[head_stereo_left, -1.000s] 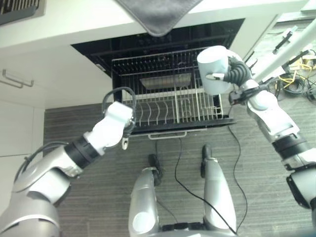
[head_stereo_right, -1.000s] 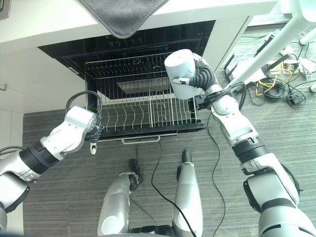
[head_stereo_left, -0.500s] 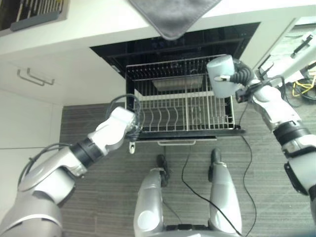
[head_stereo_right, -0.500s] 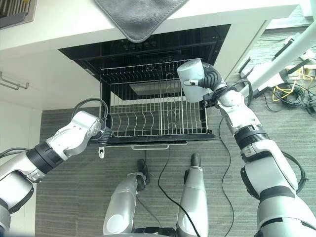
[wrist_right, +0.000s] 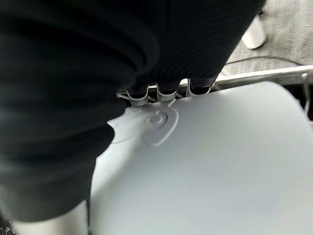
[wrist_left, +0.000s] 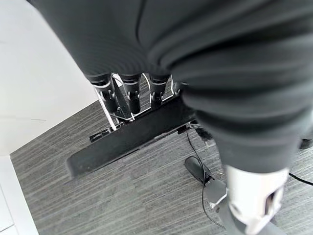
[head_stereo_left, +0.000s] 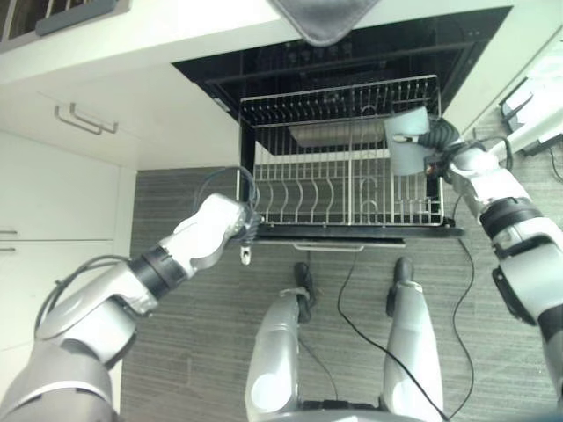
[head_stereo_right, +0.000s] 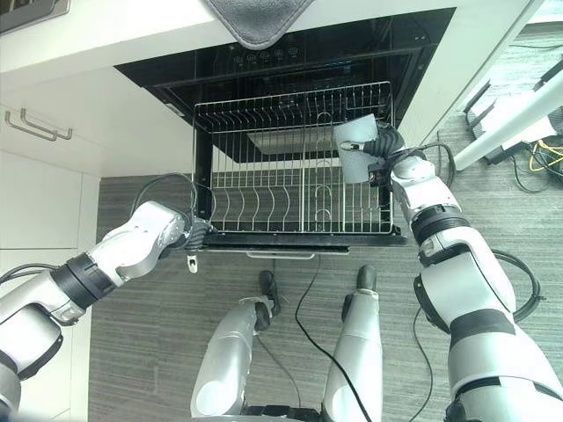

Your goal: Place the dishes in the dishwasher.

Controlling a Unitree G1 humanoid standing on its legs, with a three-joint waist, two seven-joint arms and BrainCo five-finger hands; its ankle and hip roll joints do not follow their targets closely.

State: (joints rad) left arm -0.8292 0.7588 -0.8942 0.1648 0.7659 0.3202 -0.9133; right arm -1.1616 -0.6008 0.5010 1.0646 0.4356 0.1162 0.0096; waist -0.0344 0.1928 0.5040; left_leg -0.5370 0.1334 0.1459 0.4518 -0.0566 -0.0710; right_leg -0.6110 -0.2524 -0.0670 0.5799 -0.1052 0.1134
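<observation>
The dishwasher's wire rack (head_stereo_left: 343,189) is pulled out of the dark opening. My right hand (head_stereo_left: 437,141) is shut on a pale grey cup (head_stereo_left: 406,141), which it holds tilted just over the rack's right part. In the right wrist view the cup (wrist_right: 205,166) is very close, with my fingers (wrist_right: 159,90) curled on its rim. My left hand (head_stereo_left: 220,227) is at the rack's front left corner. Its fingers (wrist_left: 124,90) are open over the dark front edge (wrist_left: 132,137).
A dark grey cloth (head_stereo_left: 325,18) hangs over the counter edge above the opening. White cabinet fronts with handles (head_stereo_left: 84,119) stand to the left. A white pole (head_stereo_right: 510,123) and loose cables (head_stereo_right: 537,163) lie on the floor at the right.
The camera has shifted. My right hand has brought the cup down from above the rack's back right corner to just over its right side. My left hand has stayed at the front left corner.
</observation>
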